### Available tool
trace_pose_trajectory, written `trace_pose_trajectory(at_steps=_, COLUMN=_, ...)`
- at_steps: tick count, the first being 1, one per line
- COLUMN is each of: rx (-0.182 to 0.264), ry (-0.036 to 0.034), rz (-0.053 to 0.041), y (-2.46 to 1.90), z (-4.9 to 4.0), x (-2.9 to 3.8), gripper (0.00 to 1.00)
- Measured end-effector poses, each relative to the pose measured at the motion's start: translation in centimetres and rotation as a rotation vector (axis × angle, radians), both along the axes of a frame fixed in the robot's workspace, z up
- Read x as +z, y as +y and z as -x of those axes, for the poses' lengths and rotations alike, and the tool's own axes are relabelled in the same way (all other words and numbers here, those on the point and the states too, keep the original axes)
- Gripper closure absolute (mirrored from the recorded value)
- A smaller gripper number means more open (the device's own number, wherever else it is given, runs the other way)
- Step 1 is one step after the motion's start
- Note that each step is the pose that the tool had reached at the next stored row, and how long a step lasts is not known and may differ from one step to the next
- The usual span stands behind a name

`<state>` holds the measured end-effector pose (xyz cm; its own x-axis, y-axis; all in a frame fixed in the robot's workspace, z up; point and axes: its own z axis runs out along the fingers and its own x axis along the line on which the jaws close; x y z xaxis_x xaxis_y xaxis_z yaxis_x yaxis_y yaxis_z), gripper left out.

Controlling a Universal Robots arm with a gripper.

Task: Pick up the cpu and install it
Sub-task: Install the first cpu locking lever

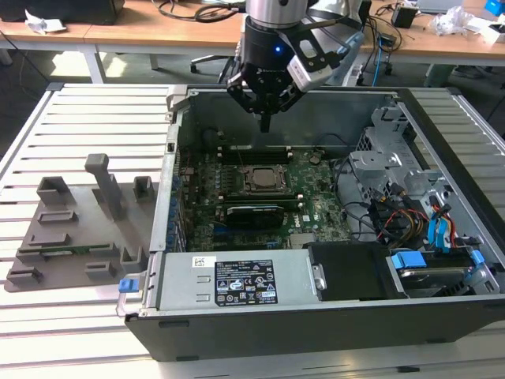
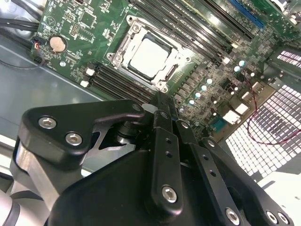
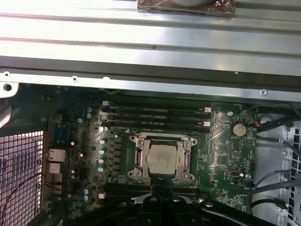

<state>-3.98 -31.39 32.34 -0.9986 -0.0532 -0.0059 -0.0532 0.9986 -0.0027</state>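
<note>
The cpu (image 1: pixel 259 178), a small square chip with a pale silvery top, lies flat inside the socket frame (image 1: pixel 258 193) on the green motherboard (image 1: pixel 316 207) of the open computer case (image 1: pixel 316 332). In both wrist views the cpu (image 2: pixel 149 56) (image 3: pixel 162 157) sits seated within the metal frame. My gripper (image 1: pixel 265 124) hangs inside the case's far wall, well above the board and roughly over the socket. Its black fingers (image 2: pixel 162 110) meet at a point, shut, with nothing between them.
A long black card (image 1: pixel 251 213) lies just in front of the socket. A power supply (image 1: pixel 237 280) fills the case's near side; a drive cage (image 1: pixel 387 170) and cables (image 1: pixel 410 221) are at the exterior view's right. A grey fixture plate (image 1: pixel 71 229) rests on the slatted table at the left.
</note>
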Motion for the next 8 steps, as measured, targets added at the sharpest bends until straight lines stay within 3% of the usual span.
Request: trace_pose_trajectory(at_steps=8, rx=0.000, ry=0.0000, rz=0.0000, y=0.00, z=0.88, x=-0.01, gripper=0.89)
